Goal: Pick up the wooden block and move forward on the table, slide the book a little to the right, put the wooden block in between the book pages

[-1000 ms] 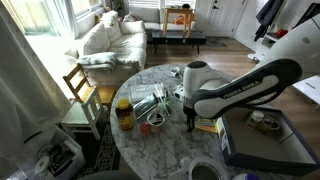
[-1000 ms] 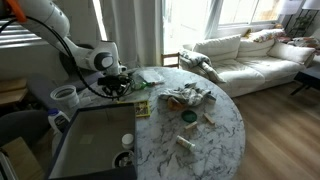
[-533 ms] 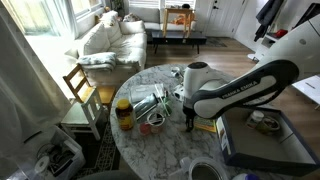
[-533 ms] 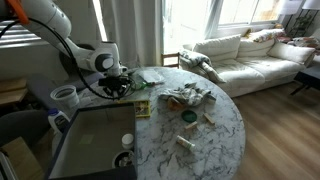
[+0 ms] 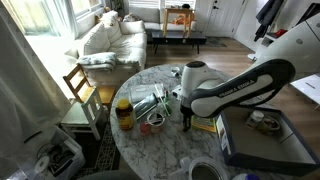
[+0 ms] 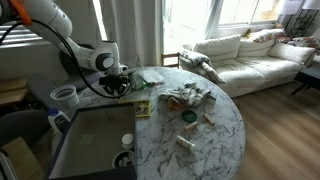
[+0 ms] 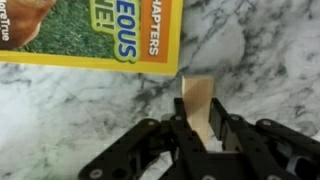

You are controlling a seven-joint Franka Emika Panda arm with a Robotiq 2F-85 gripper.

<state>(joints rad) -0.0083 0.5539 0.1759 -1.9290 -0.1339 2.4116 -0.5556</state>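
In the wrist view my gripper (image 7: 197,125) is shut on a pale wooden block (image 7: 196,103) that stands upright between the fingers, just above the marble table (image 7: 80,120). The book (image 7: 95,35), yellow-bordered with a green picture, lies right beyond the block's tip. In both exterior views the gripper (image 5: 189,117) (image 6: 118,86) hangs low over the table (image 5: 165,140) (image 6: 215,140) beside the book (image 5: 207,125) (image 6: 142,106). The block itself is too small to make out there.
A dark grey tray (image 5: 262,140) (image 6: 90,140) with small items sits at the table's edge near the arm. A jar (image 5: 124,114), a clutter of packets (image 5: 150,103) (image 6: 188,96) and small items lie mid-table. A chair (image 5: 80,85) and sofa (image 6: 250,50) stand beyond.
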